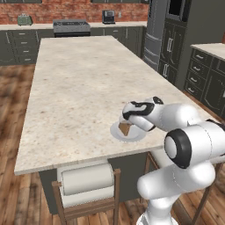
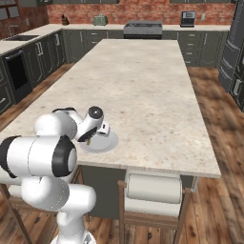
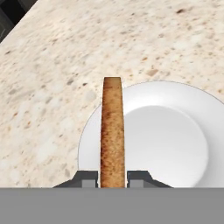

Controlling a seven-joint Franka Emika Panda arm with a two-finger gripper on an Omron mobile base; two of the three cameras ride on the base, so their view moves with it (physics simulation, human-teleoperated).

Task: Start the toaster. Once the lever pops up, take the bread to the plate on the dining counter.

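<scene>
Presently, item one: the tool [image 3: 112, 178], two small dark fingertips clamped on the bread [image 3: 112, 131] from either face, the slice held edge-on and standing upright between them.

Item two: the bread. A thin golden-brown toast slice with a coarse, crumbly crust and a rounded top edge. It hangs over the left part of the plate [image 3: 175, 131]; whether its lower edge touches the plate cannot be told. Judged light, stiff and brittle: likely to crack or shed crumbs under a hard squeeze, and its rough faces should not slip. A hold across the two flat faces, as here, looks the soundest.

Item three: the plate. Small, round, white, smooth and glossy, with a shallow raised rim; probably slides readily if nudged.

Item four: the dining counter [image 1: 79, 88]. A long rectangular top of speckled beige stone, hard and flat, on a dark base; the plate lies near its close edge.

Item five: a chair [image 1: 88, 189] with a pale padded back on a wooden frame, tucked under that edge.
</scene>
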